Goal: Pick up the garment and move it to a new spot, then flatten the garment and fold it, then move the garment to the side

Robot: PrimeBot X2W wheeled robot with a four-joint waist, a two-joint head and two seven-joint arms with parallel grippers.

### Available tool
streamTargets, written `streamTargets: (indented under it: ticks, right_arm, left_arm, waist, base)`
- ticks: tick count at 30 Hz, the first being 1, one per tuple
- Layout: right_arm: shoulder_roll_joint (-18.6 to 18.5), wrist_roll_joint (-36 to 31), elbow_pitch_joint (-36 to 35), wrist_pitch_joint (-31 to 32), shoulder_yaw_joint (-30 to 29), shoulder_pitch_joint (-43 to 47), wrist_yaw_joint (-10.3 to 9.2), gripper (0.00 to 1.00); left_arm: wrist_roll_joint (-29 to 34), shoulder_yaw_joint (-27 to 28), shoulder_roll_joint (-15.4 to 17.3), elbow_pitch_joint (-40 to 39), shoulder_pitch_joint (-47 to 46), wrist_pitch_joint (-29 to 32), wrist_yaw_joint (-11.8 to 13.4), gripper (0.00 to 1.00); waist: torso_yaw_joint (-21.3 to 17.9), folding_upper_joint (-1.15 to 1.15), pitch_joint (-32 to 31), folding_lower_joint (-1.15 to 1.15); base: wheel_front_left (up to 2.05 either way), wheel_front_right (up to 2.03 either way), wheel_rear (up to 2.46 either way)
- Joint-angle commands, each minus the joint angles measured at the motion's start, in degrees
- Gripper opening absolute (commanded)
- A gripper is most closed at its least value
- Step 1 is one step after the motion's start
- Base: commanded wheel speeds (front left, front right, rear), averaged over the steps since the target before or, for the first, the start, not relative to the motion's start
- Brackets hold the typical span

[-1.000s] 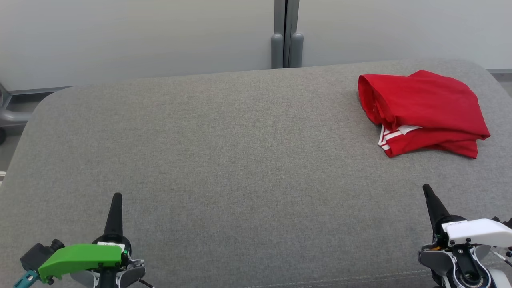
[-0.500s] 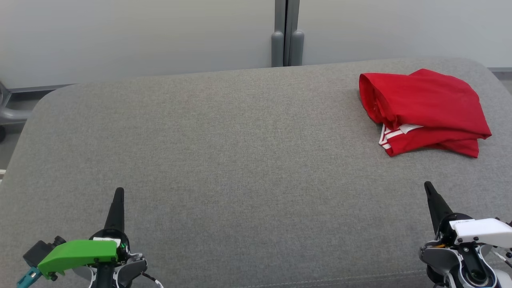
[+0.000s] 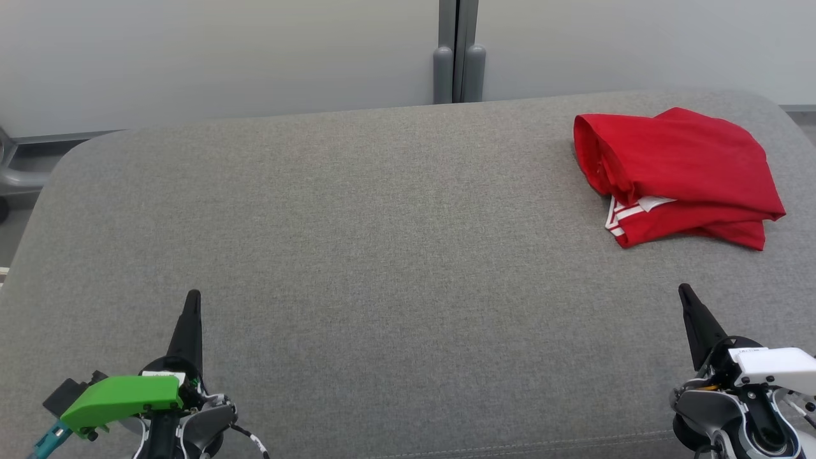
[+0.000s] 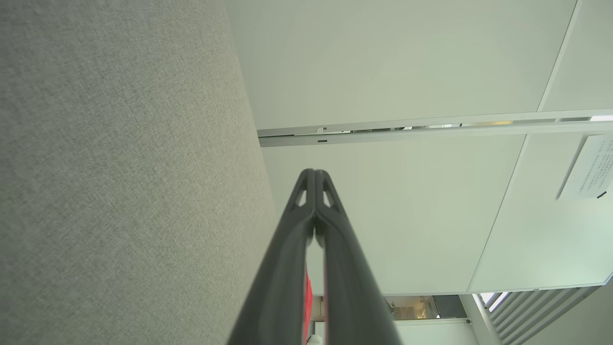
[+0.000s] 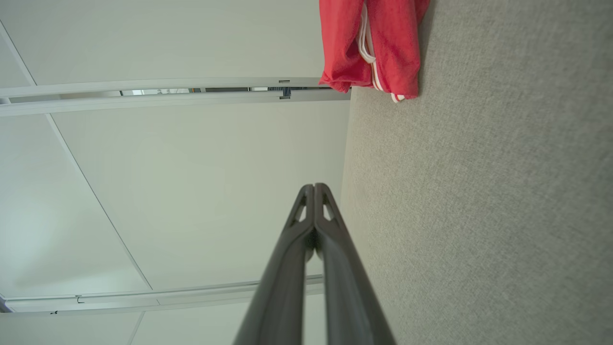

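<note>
A red garment (image 3: 677, 173) with white stripes lies folded in a loose bundle at the far right of the grey upholstered surface (image 3: 382, 255). The right wrist view shows the garment (image 5: 371, 45) at the top. My left gripper (image 3: 192, 296) is at the lower left, shut and holding nothing, well away from the garment. My right gripper (image 3: 684, 289) is at the lower right, shut and empty, a short way in front of the garment. In each wrist view the fingertips (image 4: 315, 173) (image 5: 314, 188) press together. A sliver of the red garment (image 4: 308, 306) peeks between the left fingers.
Pale wall panels (image 3: 223, 57) stand behind the surface, with a grey post (image 3: 459, 51) at the seam. A curved metal frame (image 3: 13, 172) sits at the far left, beside the surface's rounded corner.
Both grippers have barely moved. The garment lies as before, and the view has shifted slightly.
</note>
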Motion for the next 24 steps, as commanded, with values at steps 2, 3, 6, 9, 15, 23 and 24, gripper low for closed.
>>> streamTargets:
  ticks: [2,3,6,9,15,23,24]
  right_arm:
    - [0.04,1.47,-0.47,0.49,-0.4,-0.34,0.02,0.0]
    - [0.06,1.86,-0.5,0.57,-0.45,-0.34,0.02,0.0]
    - [0.05,1.81,-0.46,0.58,-0.43,-0.33,0.02,0.0]
    - [0.04,1.79,-0.45,0.46,-0.42,-0.32,0.02,0.0]
    - [0.03,1.79,-0.45,0.46,-0.41,-0.32,0.02,0.0]
    - [0.03,1.8,-0.45,0.45,-0.42,-0.32,0.02,0.0]
    - [0.03,1.8,-0.45,0.45,-0.41,-0.32,0.02,0.0]
  left_arm:
    - [-1.97,-0.07,0.07,0.13,-1.25,0.33,-0.5,0.0]
    - [-2.13,-0.09,0.07,0.15,-1.33,0.45,-0.53,0.0]
    - [-2.16,-0.08,0.07,0.12,-1.25,0.47,-0.5,0.0]
    - [-2.16,-0.08,0.07,0.12,-1.24,0.41,-0.5,0.0]
    - [-2.16,-0.07,0.07,0.12,-1.24,0.41,-0.51,0.0]
    - [-2.16,-0.08,0.07,0.11,-1.24,0.41,-0.51,0.0]
    - [-2.16,-0.09,0.07,0.11,-1.24,0.41,-0.51,0.0]
  waist:
    - [0.02,0.0,0.06,0.0]
    - [0.02,0.0,0.09,0.0]
    - [0.03,0.0,0.1,0.0]
    - [0.03,0.0,0.1,0.0]
    - [0.03,0.0,0.1,0.0]
    - [0.03,0.0,0.1,0.0]
    - [0.03,0.0,0.1,0.0]
  base:
    - [0.0,0.0,0.0]
    - [0.0,0.0,0.0]
    - [0.0,0.0,0.0]
    - [0.0,0.0,0.0]
    - [0.0,0.0,0.0]
    - [0.0,0.0,0.0]
    - [0.0,0.0,0.0]
